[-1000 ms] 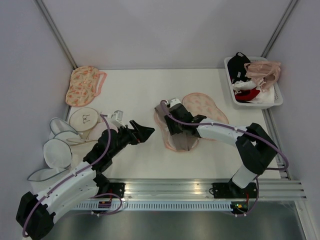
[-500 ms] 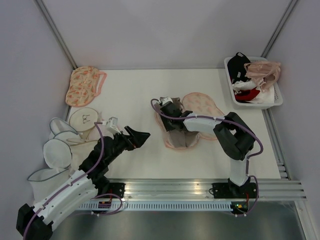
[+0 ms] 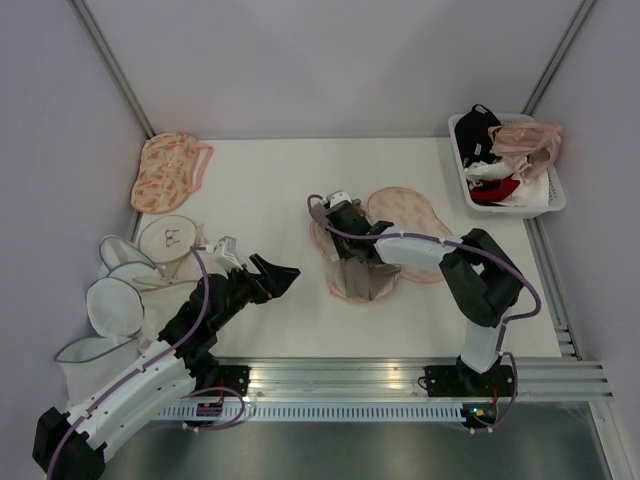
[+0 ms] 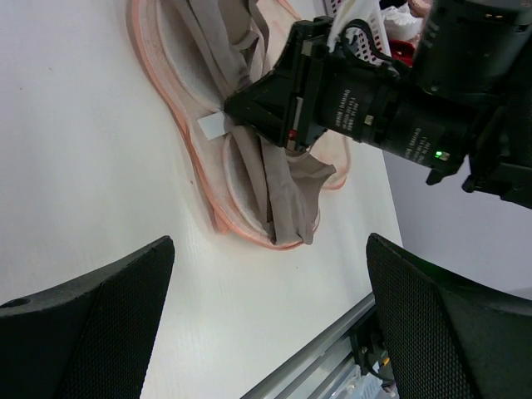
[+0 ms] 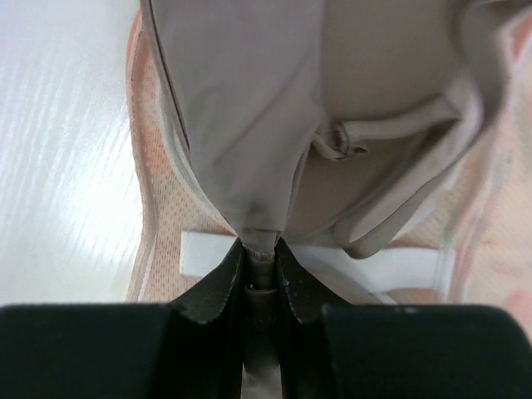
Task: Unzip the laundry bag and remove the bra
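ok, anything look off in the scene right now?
Nothing damaged or spilled. The bra lies bunched in the open bag, pinched by the right tool. In the basket, a pink garment hangs over the rim.

Left arm jaws spread, right arm jaws clamped

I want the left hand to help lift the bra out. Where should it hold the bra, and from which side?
Probably the bunched end of the bra lying over the near rim of the laundry bag, approached from the left: it is loose and folded up, while the right hand pinches the middle.
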You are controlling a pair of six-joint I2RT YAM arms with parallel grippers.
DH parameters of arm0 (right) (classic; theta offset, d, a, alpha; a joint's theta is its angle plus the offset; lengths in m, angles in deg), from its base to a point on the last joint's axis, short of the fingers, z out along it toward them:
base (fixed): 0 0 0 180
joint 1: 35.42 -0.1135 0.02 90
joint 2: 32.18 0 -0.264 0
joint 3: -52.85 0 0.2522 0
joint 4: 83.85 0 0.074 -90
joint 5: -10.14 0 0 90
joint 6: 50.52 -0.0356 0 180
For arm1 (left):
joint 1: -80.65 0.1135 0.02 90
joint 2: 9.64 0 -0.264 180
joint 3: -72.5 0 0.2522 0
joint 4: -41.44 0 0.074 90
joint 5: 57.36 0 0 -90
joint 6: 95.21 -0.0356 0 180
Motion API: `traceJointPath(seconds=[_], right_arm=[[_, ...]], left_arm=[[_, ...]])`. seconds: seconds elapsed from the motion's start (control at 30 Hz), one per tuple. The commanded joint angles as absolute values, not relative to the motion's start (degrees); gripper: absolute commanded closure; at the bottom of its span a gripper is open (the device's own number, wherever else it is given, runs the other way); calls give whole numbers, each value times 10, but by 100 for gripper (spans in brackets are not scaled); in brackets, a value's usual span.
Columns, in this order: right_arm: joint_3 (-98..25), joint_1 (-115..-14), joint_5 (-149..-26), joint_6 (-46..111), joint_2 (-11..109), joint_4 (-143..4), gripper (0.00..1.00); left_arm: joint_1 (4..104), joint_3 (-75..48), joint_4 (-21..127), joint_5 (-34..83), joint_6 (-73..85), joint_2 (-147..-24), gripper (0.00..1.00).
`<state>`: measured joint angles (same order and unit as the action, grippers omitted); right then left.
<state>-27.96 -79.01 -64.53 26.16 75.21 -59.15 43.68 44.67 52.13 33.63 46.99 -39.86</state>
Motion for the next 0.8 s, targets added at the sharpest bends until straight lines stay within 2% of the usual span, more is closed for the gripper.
traceJointPath(seconds=[0.0,0.23,0.5,0.67,0.77], right_arm=[[-270,-787,-645,253,674,-589,100],[-272,-788,-624,246,553,-539,100],[-301,-764,-488,219,476,-497,100],[-347,-666,-410,207,476,-505,100],[-402,-580,-411,194,511,-503,99]], left_arm=[[438,444,517,336,485,-395,0],[438,437,525,333,483,-392,0],[438,423,534,316,485,-391,0],[438,412,540,304,483,-390,0],[438,403,545,294,483,-391,0]])
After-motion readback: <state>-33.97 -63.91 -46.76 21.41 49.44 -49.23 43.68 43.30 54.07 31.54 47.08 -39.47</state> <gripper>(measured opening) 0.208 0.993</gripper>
